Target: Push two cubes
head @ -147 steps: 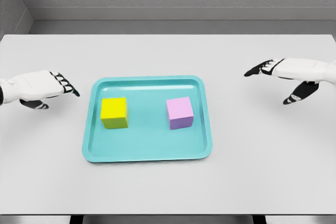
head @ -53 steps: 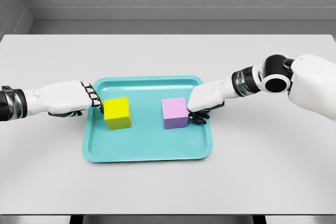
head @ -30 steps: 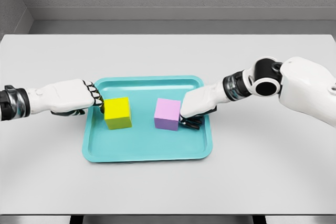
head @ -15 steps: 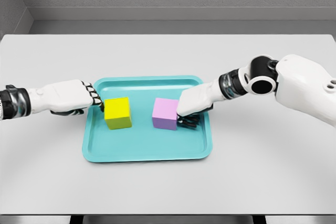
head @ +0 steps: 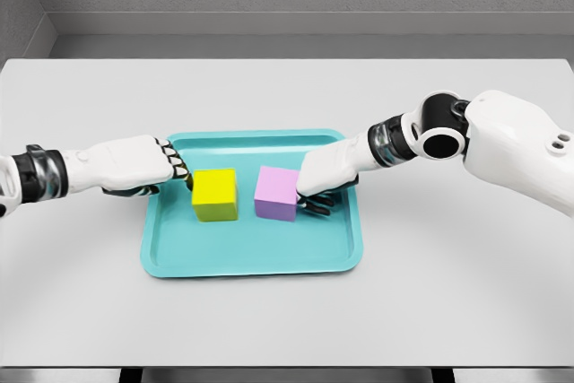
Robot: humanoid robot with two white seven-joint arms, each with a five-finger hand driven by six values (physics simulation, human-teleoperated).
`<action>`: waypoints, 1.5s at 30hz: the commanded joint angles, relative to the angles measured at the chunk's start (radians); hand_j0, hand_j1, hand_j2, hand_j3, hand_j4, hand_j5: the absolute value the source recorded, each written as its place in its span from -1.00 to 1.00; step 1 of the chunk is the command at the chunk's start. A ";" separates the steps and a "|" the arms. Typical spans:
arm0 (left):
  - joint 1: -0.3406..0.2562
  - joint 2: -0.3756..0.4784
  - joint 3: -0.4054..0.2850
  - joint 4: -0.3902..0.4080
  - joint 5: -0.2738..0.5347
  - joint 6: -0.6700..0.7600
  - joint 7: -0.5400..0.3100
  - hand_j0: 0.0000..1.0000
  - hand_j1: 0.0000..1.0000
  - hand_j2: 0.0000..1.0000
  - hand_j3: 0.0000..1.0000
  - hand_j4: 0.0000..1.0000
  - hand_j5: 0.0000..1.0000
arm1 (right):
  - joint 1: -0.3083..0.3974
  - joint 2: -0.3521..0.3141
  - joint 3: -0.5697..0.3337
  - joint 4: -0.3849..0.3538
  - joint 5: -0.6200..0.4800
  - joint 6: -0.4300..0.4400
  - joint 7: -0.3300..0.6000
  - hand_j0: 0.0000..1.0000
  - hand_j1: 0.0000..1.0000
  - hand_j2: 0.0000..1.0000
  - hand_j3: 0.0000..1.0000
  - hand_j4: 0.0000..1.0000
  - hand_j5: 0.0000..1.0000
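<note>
Both curled, grasping nothing, the left hand and right hand are pressing the yellow cube and purple cube together on the teal tray, leaving a narrow gap to be closing

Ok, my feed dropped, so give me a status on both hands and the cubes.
Left hand against yellow cube, right hand against pink cube. Both cubes on teal tray, narrow gap between them. Nothing in the way.
</note>
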 commanded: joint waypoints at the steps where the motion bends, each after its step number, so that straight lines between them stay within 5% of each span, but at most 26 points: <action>1: -0.002 -0.005 -0.001 0.000 0.000 0.001 0.000 0.33 0.33 0.33 0.33 0.33 0.33 | 0.000 0.001 -0.002 0.005 -0.004 0.006 0.000 -0.72 -0.72 -0.72 -0.72 -0.72 -0.72; 15: -0.015 -0.008 -0.025 0.020 0.005 0.001 0.000 0.33 0.33 0.33 0.33 0.33 0.33 | -0.003 0.044 0.010 0.082 -0.003 0.020 0.000 -0.72 -0.72 -0.72 -0.72 -0.72 -0.72; 45: -0.020 -0.036 -0.067 0.011 0.002 0.001 0.000 0.33 0.33 0.33 0.33 0.33 0.33 | -0.025 0.073 0.013 0.071 0.005 0.029 0.000 -0.72 -0.72 -0.72 -0.72 -0.72 -0.72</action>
